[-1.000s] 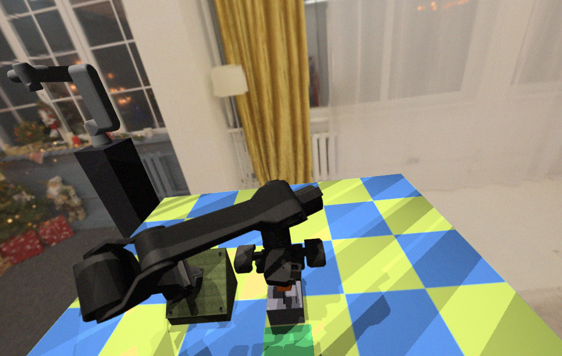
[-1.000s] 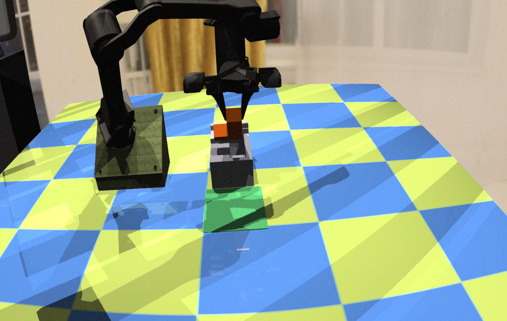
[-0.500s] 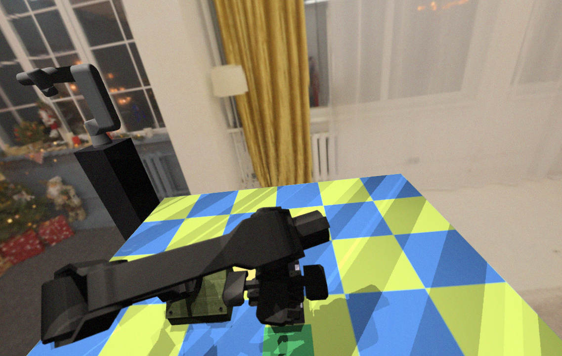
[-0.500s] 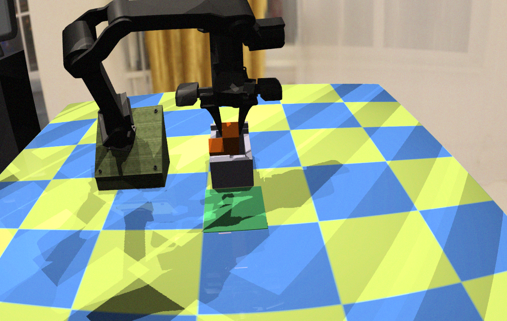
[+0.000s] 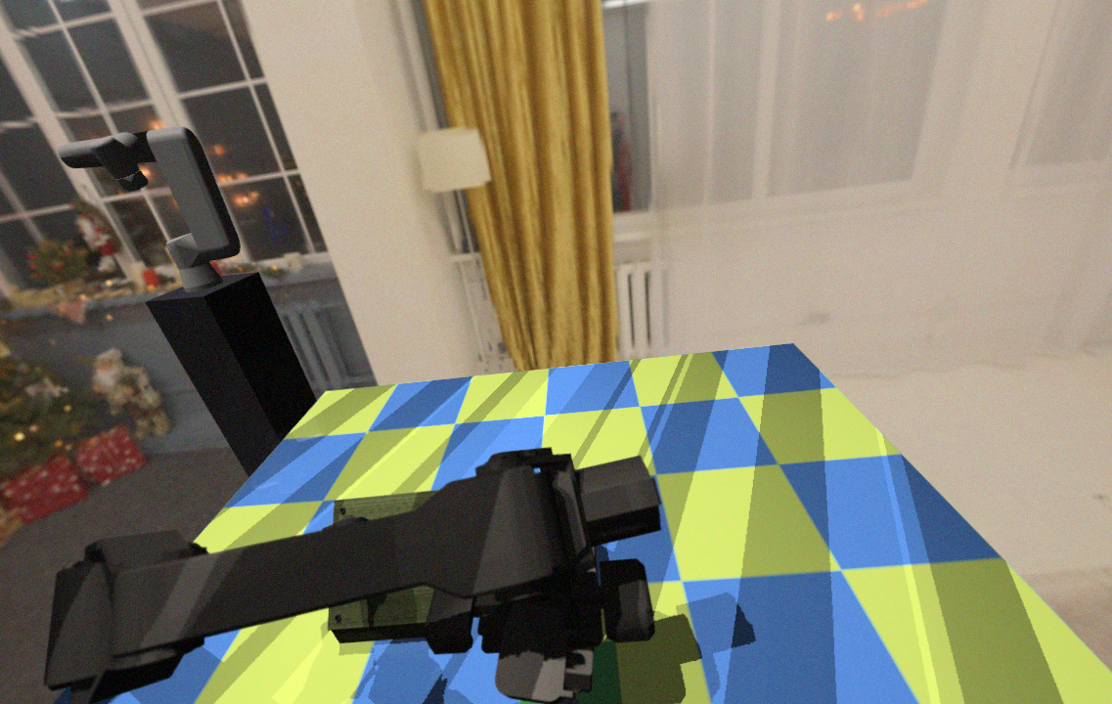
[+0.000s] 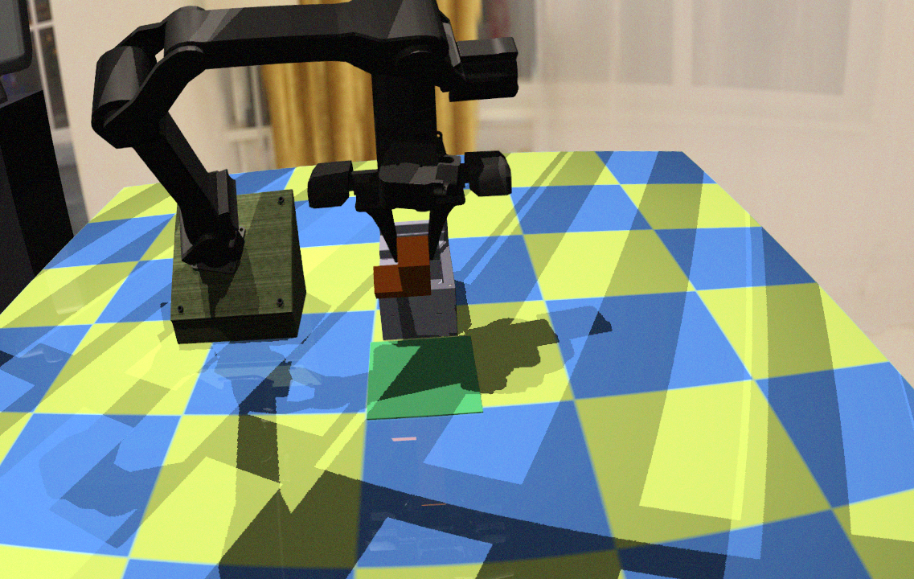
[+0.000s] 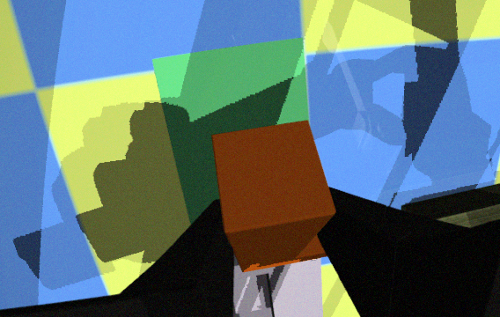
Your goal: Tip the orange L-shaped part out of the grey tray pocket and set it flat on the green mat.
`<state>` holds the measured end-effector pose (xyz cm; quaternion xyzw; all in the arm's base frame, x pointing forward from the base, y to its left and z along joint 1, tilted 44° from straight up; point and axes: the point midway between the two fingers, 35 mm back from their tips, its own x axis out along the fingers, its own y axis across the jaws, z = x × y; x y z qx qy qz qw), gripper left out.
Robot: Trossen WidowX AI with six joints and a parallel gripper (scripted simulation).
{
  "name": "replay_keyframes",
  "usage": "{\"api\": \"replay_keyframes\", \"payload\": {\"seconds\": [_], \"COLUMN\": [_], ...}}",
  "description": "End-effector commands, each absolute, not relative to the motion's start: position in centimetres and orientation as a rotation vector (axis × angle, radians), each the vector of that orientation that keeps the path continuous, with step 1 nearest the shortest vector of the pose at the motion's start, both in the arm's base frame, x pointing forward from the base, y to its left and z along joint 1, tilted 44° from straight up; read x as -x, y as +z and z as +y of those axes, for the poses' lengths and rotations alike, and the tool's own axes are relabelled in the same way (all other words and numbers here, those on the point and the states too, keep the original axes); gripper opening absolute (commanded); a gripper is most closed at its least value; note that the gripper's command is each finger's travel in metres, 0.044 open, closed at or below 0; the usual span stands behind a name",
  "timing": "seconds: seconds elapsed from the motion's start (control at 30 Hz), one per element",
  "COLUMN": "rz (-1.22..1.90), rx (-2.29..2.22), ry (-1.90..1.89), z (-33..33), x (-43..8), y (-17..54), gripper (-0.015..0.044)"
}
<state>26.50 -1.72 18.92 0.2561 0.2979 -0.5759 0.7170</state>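
The orange L-shaped part [image 6: 413, 248] [image 7: 272, 176] is pinched near its straight end between my fingers. My gripper [image 6: 414, 255] [image 7: 267, 202] is shut on it, pointing down. The part's L-shaped end is lower and farther from the exterior camera, jutting to the left there. The part looks raised over the front half of the grey tray [image 6: 418, 317] [image 7: 297, 286]; the exact gap is hard to tell. The green mat [image 5: 605, 674] [image 6: 452, 396] [image 7: 232, 66] lies flat just in front of the tray, bare, partly in shadow. In the top view my arm hides the part and tray.
My arm's wooden base board [image 5: 347, 623] [image 6: 258, 302] stands left of the tray. A thin pink strip [image 6: 403, 438] shows on the checkered table in front of the mat. A grey arm [image 5: 200, 188] on a black pedestal [image 5: 218, 350] stands beyond the table at the left.
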Motion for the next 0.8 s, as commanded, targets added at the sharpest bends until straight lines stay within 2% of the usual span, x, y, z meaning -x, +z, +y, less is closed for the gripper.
{"api": "replay_keyframes", "payload": {"seconds": [0.0, 0.77], "rz": [0.658, 0.656], "rx": [-0.563, -0.563], "ry": [-1.273, -1.273], "z": [-2.1, -4.5], "x": [-26.6, -27.2], "y": [18.7, 16.1], "gripper": [0.0000, 0.0000]}}
